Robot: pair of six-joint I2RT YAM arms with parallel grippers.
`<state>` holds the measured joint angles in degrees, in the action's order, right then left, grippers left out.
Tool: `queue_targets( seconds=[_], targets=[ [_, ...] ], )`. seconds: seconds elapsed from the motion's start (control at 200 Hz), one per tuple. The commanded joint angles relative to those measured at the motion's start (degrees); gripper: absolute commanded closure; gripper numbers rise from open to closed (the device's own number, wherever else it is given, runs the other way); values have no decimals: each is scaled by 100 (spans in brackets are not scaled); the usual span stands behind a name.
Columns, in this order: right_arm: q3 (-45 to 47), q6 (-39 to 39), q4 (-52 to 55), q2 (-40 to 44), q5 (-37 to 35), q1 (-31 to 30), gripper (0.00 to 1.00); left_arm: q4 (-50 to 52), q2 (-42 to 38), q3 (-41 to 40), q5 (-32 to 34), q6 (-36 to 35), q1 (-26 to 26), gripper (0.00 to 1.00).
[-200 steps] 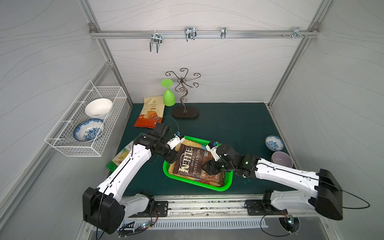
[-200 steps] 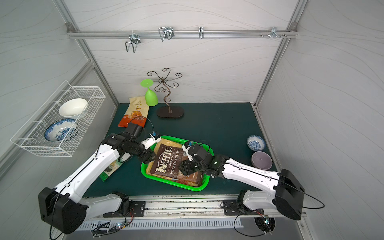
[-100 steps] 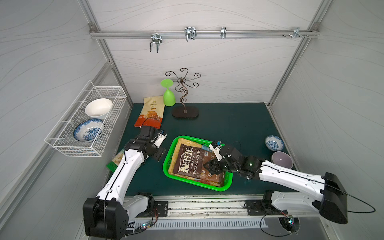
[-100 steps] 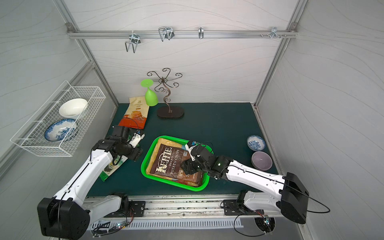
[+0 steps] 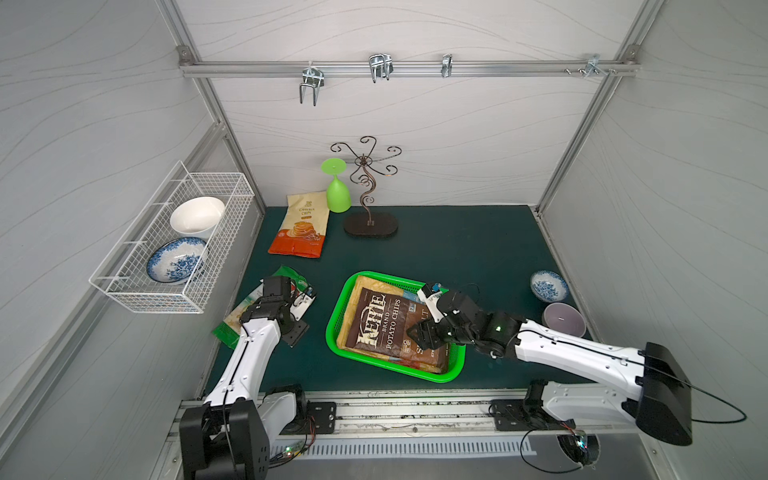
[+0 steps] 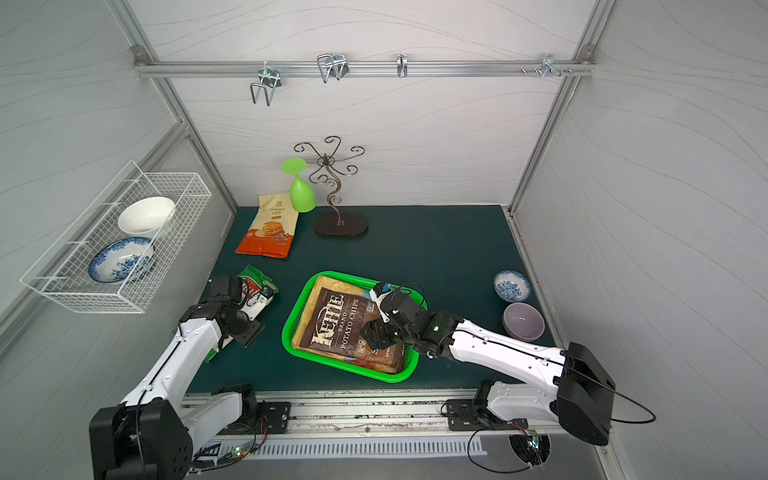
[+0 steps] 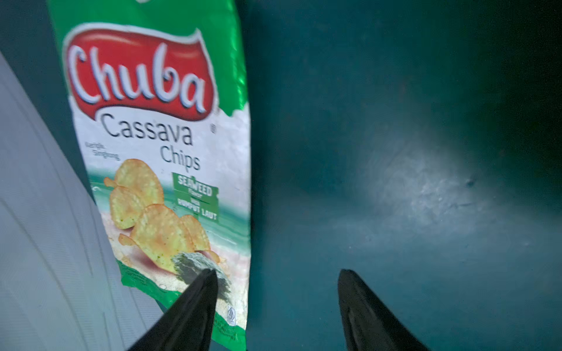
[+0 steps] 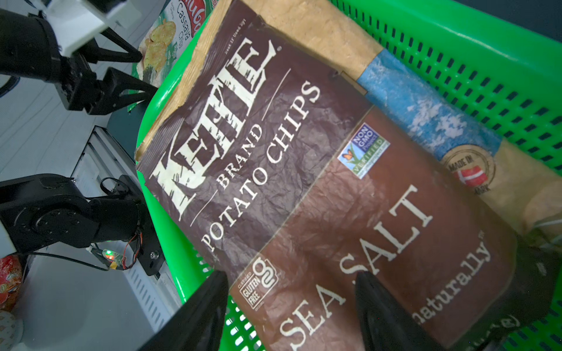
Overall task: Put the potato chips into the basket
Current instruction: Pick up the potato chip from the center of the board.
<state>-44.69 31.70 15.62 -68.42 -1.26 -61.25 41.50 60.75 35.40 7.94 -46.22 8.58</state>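
Right wrist view: the basket [image 8: 486, 60] holds two visible bags. The Kettle bag [image 8: 258, 182] on top reads "KETTLE BRAND POTATO CHIPS SEA SALT" (badges: "NON GMO", "GLUTEN FREE"). The tan bag [image 8: 313, 27] beneath is stamped "MADE IN". The right gripper [image 8: 292, 275] hangs over the Kettle bag, jaws apart, empty. The left gripper [image 7: 276, 273], jaws apart and empty, sits at the Chuba bag [image 7: 158, 152], lettered "Chuba Cassava Chips SEAWEED", 9 o'clock from the basket in both top views. A fourth, the orange bag [image 5: 301, 226] marked "CASSAVA CHIPS", lies at 11 o'clock.

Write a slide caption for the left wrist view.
Open left claw poised over the Chuba chips bag edge on dark mat.
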Motion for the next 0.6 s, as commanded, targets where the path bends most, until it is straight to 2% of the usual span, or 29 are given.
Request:
queue_targets(
  seconds=[0.0,0.155,0.3,0.36,0.47,0.595],
  targets=[
    [3,-15,-121,-78,46,34,30,-445,-30,-219,284,-824,91,33],
    [-13,-24,-147,-118,71,52,30,-1230,157,-575,691,-1141,193,34],
    [-29,-19,-138,-136,107,61,30,-1570,350,-708,911,-1280,280,36],
    [-45,-24,-121,-141,113,61,30,-1798,367,-839,995,-1626,332,36],
    [-58,-33,-120,-131,115,69,30,-2199,557,-964,1143,-1902,528,37],
    [-86,-33,-120,-139,124,68,30,-2506,958,-899,1270,-2050,804,42]
  ],
)
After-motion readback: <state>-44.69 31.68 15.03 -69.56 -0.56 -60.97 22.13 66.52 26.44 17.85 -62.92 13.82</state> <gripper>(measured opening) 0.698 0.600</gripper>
